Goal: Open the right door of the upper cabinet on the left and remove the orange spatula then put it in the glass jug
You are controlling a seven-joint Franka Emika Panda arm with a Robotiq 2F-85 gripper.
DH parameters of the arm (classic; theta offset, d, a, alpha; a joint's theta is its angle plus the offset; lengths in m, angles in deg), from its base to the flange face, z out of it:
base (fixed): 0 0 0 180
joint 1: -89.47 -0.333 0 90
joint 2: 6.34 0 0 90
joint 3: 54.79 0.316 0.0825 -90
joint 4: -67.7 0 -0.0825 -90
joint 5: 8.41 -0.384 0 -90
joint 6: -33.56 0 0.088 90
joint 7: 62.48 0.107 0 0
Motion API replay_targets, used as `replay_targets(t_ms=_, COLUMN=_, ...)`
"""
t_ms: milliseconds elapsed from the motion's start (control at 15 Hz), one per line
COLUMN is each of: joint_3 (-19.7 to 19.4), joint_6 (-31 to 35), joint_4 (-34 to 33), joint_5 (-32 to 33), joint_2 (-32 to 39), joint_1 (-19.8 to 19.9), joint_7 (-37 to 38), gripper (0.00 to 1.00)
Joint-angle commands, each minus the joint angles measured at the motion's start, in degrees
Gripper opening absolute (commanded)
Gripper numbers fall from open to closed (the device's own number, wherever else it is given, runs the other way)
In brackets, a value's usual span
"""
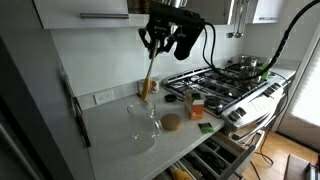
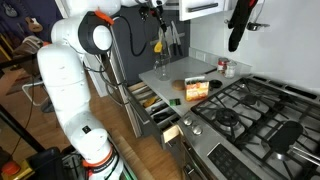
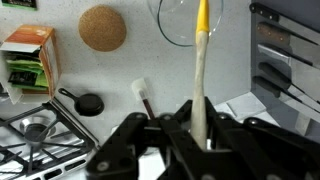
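Orange spatula (image 1: pixel 150 68): hangs nearly upright, slightly tilted, directly above the glass jug (image 1: pixel 143 122). Its top end is in the gripper (image 1: pixel 155 42). The jug stands upright on the counter (image 1: pixel 110 125).

View differences:
- In the wrist view I look straight down the spatula's (image 3: pixel 201 70) shaft. Its yellow-orange far end falls inside the arc of the jug rim (image 3: pixel 170 35). From this angle I cannot tell whether that end is below the rim or only over it.
- In an exterior view the lower end reads as just above the jug's mouth. The cork disc (image 1: pixel 171 122) lies just beside the jug, and the cooktop (image 1: pixel 220 80) is beyond the disc.
- The upper cabinet (image 1: pixel 80 8) is cropped at the top of that view, above and behind the jug. I cannot judge its doors.
- Only the exterior view from the cooktop side shows the full white arm (image 2: pixel 65 70).

Arm pose: rises beside the counter and reaches over it, wrist pointing down, gripper (image 3: pixel 200 125) centred over the jug.

Fingers (image 3: pixel 170 132): drawn nearly together, pinching the spatula's pale handle from both sides. Both are in contact with it, and nothing else is held.
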Motion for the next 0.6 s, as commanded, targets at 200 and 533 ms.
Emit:
replay_targets(t_ms=200, joint_3=0.0, joint_6=0.5, joint_4=-1.6, joint_5=6.8, joint_2=2.3, joint_1=-1.8, joint_7=0.8, gripper=0.03)
replay_targets(t_ms=533, joint_3=0.0, joint_6=2.3, joint_4=-1.7, joint_5=9.7, joint_2=3.5, joint_1=-2.7, joint_7=2.1, gripper=0.03)
